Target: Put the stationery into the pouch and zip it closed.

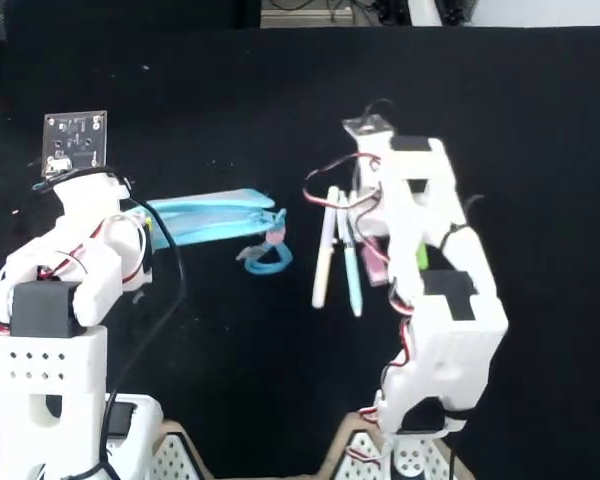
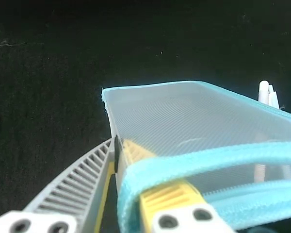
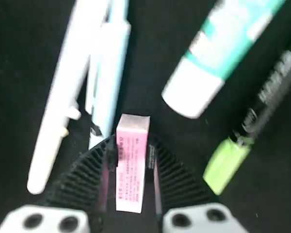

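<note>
The left hand [image 2: 119, 153] is clenched on the end of the blue mesh pouch [image 2: 184, 116], probably to hold it above the black bench [image 1: 280, 90] for loading. Well apart from it, the right hand [image 3: 130, 143] grasps a pink eraser [image 3: 131, 184] beside 2 pens [image 3: 109, 63], a glue stick [image 3: 218, 48] and a green-capped marker [image 3: 233, 160], all outside the pouch.

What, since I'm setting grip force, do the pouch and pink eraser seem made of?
The pouch looks like translucent flexible plastic, probably vinyl: fine grid texture, pens show through. The eraser looks like matte rubber in a printed pink sleeve.
</note>
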`<move>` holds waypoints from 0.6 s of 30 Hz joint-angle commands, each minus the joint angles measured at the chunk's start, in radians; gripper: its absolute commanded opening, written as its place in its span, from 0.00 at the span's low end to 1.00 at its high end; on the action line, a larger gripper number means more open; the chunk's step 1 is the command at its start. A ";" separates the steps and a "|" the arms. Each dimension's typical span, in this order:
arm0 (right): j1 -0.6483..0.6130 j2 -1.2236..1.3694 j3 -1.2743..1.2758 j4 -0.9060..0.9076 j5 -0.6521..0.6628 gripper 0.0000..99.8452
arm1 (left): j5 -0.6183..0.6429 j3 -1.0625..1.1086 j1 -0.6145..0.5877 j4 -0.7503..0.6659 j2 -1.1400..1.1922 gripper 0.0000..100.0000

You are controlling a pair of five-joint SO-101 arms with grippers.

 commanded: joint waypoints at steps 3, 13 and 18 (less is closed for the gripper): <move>0.043 -0.271 0.216 0.003 0.098 0.01 | -0.006 0.012 -0.010 0.006 0.003 0.03; 0.029 -0.337 0.418 -0.152 0.186 0.14 | -0.006 0.012 -0.010 0.008 0.003 0.03; 0.031 -0.180 0.295 -0.137 0.186 0.12 | -0.006 0.012 -0.010 0.008 0.003 0.03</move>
